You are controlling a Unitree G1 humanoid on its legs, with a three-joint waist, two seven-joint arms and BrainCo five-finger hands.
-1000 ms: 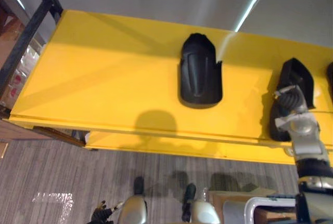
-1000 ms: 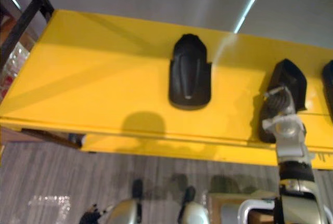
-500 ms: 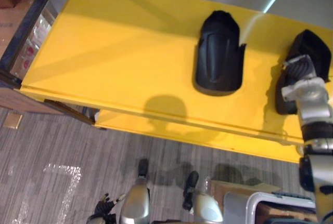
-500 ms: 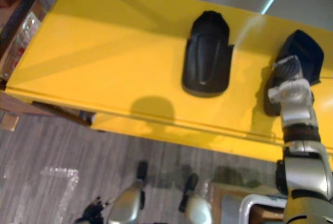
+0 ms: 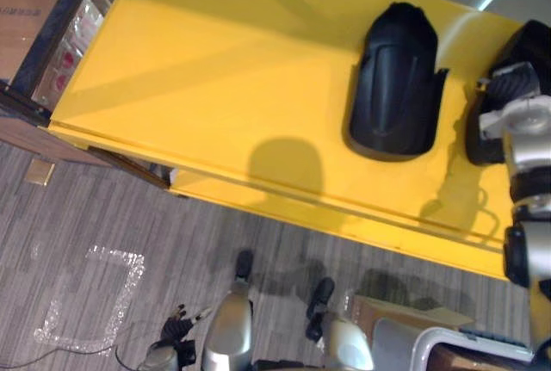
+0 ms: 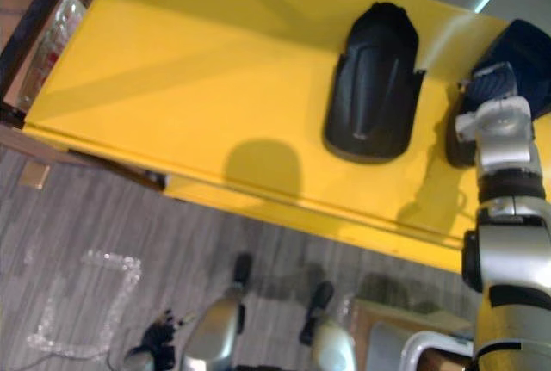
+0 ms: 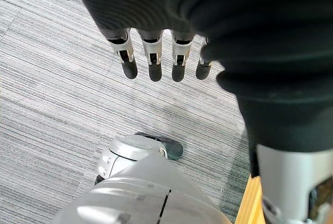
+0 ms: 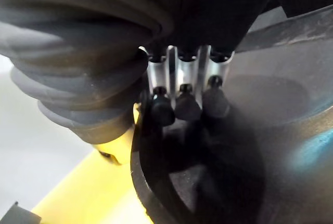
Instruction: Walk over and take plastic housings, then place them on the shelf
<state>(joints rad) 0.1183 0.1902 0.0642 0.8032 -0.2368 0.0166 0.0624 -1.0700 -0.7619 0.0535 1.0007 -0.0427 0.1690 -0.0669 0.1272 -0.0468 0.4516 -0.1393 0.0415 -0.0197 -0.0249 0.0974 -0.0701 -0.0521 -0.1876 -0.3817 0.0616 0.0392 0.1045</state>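
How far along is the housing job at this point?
Done: one plastic housing lies on the yellow shelf. In hand: the right hand is on a second housing there; grip unclear. Left: releasing it. The left hand hangs open, empty.

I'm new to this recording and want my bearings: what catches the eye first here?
A big yellow shelf spans the upper part of the head views, with a black plastic housing lying on it toward the right. Farther right, the right robot hand rests on a second housing.
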